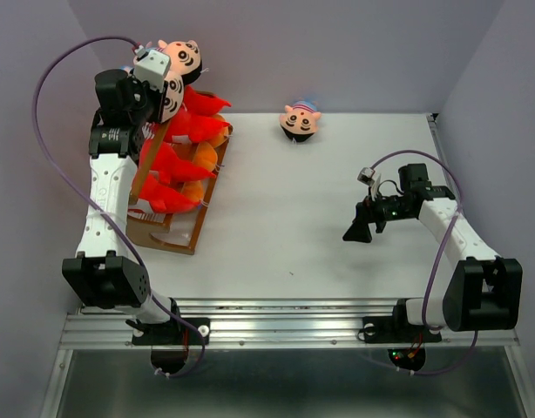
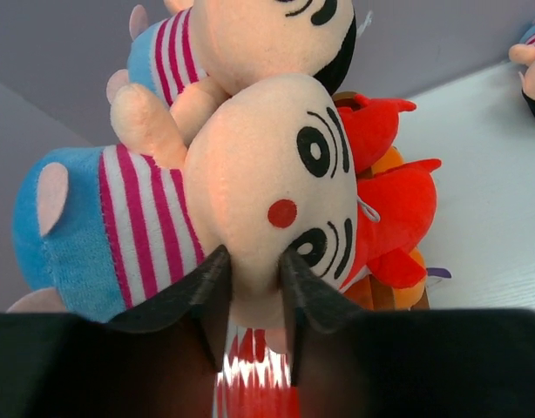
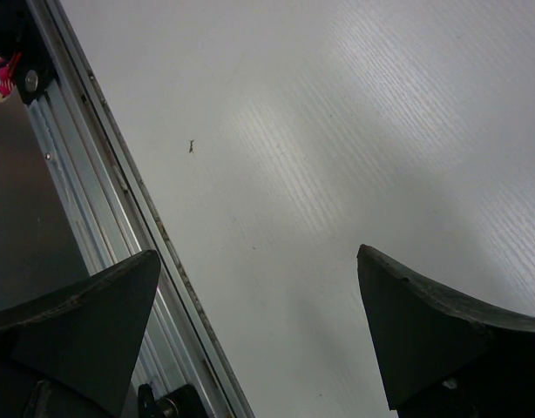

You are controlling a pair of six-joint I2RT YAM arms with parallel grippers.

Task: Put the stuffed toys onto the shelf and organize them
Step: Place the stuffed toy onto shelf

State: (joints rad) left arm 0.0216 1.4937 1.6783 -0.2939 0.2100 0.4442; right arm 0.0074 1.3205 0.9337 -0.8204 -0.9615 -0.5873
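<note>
Table (image 1: 294, 226): left gripper (image 2: 255, 255) jaws astride doll head (image 2: 276, 165) (wrist view only), grip unclear; right gripper (image 3: 258, 254) jaws apart.

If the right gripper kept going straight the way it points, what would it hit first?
Most likely the white table. The right gripper tilts down at it with open jaws and nothing between. The metal rail at the table's edge runs close beside that line.
</note>
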